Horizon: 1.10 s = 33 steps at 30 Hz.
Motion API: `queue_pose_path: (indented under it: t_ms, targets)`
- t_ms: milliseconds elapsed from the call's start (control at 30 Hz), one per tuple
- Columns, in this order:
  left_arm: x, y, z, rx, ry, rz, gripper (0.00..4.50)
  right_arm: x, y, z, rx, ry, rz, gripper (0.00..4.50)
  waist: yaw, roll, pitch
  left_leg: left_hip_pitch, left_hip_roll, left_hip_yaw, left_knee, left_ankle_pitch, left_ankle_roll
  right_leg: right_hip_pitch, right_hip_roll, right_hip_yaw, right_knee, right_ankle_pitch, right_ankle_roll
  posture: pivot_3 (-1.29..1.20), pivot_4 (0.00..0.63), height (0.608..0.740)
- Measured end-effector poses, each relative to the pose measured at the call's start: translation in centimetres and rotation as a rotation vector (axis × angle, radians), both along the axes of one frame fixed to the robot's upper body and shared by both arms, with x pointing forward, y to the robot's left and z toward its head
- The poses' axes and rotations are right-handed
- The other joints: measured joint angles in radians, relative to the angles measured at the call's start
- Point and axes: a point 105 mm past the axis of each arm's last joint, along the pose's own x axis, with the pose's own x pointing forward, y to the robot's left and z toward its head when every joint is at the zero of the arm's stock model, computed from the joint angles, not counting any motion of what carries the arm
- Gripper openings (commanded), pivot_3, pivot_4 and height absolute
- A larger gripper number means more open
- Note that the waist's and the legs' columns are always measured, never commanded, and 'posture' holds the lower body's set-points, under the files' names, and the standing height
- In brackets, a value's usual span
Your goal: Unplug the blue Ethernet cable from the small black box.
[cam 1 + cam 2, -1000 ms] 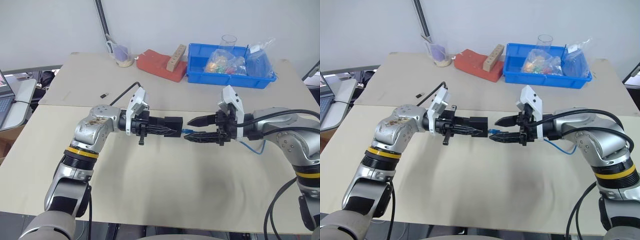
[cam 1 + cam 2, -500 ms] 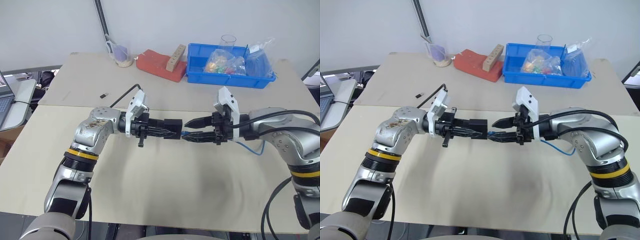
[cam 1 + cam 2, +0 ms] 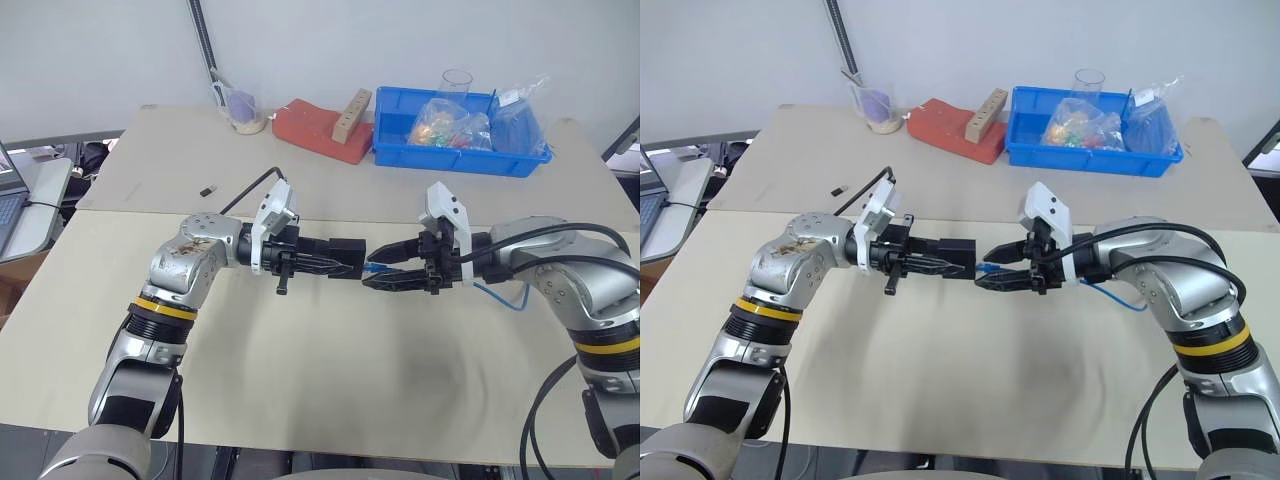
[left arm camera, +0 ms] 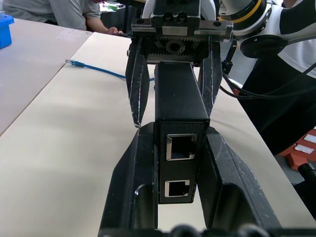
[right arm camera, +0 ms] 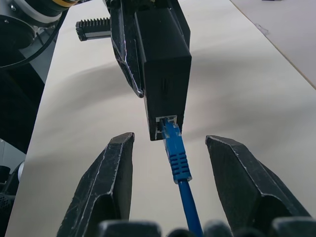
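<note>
My left gripper is shut on the small black box and holds it above the table, roughly level. In the left wrist view the box sits clamped between the fingers, two ports facing the camera. The blue Ethernet cable is plugged into the box's far end. It trails back under my right arm in a loop. My right gripper is open, one finger on each side of the plug, with a gap on each side. From above, the right gripper sits just right of the box.
At the back of the table stand a blue bin of bagged items, a red block with a wooden piece on it, and a cup. A tiny black piece lies left of centre. A seated person is beyond the table.
My right gripper has moved left toward the box, so its open fingers now flank the plug. The left gripper and the box have stayed put.
</note>
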Motion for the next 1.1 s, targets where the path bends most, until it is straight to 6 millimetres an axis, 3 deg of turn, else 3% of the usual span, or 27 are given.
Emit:
queue_pose_path:
  t_ms: [567, 667, 833, 1100]
  targets:
    - [-0.16, -0.12, -0.3, 0.02, -0.016, -0.016, 0.55, -0.02, 0.07, 0.34, 0.004, 0.005, 0.029, 2.6, -0.001, 0.0, 0.0, 0.0, 0.0, 0.0, 0.0, 0.0, 0.0, 0.0, 0.0, 0.0, 0.0, 0.0, 0.0, 0.0, 0.15, 0.74]
    - [-0.17, -0.13, -0.31, 0.02, -0.016, -0.017, 0.55, 0.07, -0.05, 0.22, 0.003, 0.013, 0.026, 1.83, -0.001, 0.0, 0.0, 0.0, 0.0, 0.0, 0.0, 0.0, 0.0, 0.0, 0.0, 0.0, 0.0, 0.0, 0.0, 0.0, 0.15, 0.74]
    - [-0.17, -0.11, -0.3, 0.022, -0.017, -0.015, 0.55, -0.06, -0.06, 0.06, -0.008, 0.017, 0.04, 0.14, -0.001, 0.0, 0.0, 0.0, 0.0, 0.0, 0.0, 0.0, 0.0, 0.0, 0.0, 0.0, -0.001, 0.0, 0.0, 0.0, 0.15, 0.74]
    - [-0.23, -0.19, -0.36, 0.023, -0.015, -0.02, 0.55, -0.02, -0.19, -0.03, -0.025, -0.007, 0.063, 0.06, -0.001, 0.0, 0.0, 0.0, 0.0, 0.0, 0.0, 0.0, 0.0, 0.0, 0.0, 0.0, -0.001, 0.0, 0.0, 0.0, 0.15, 0.74]
